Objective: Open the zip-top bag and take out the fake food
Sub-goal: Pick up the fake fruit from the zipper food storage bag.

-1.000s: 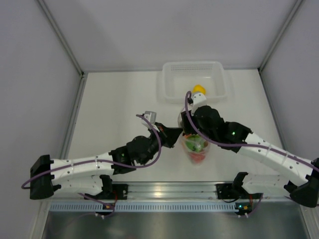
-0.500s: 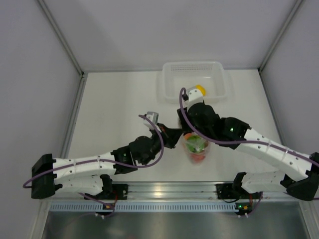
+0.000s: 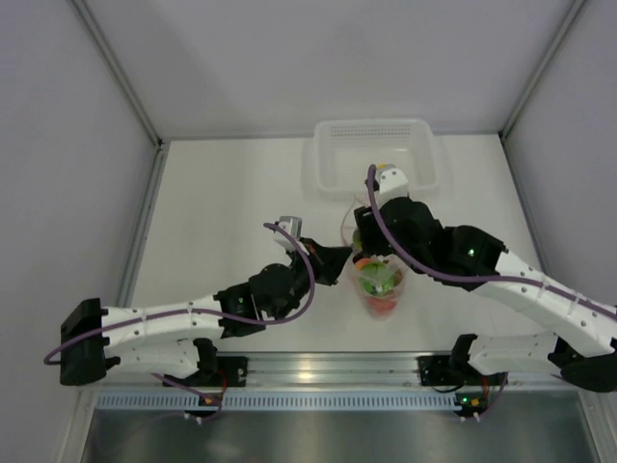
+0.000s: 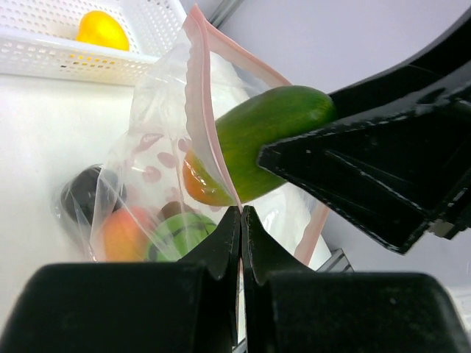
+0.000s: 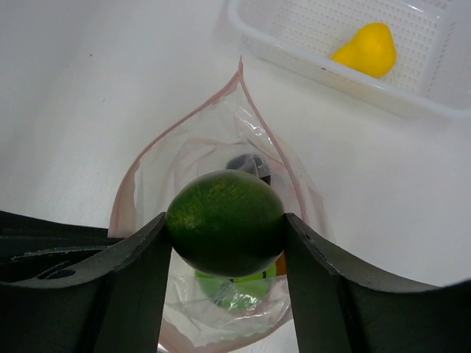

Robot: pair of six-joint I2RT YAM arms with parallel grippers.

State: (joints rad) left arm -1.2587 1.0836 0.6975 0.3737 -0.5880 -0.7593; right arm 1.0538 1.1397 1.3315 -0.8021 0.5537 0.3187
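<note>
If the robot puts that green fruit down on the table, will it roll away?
Probably: the green fruit looks rounded and smooth, so it would likely roll. Its glossy skin might slip, since the right pincer grips only its sides. The tray walls wouldn't be around it to stop it.

tray [image 3: 324, 160] partly hidden, bag [image 3: 388, 307] mouth perhaps too

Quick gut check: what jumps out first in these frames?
The right gripper pinches a green mango at the open mouth of the zip-top bag, mid-table. The left gripper is clamped on the bag's pink rim, and one yellow fruit sits in the white tray behind.
</note>
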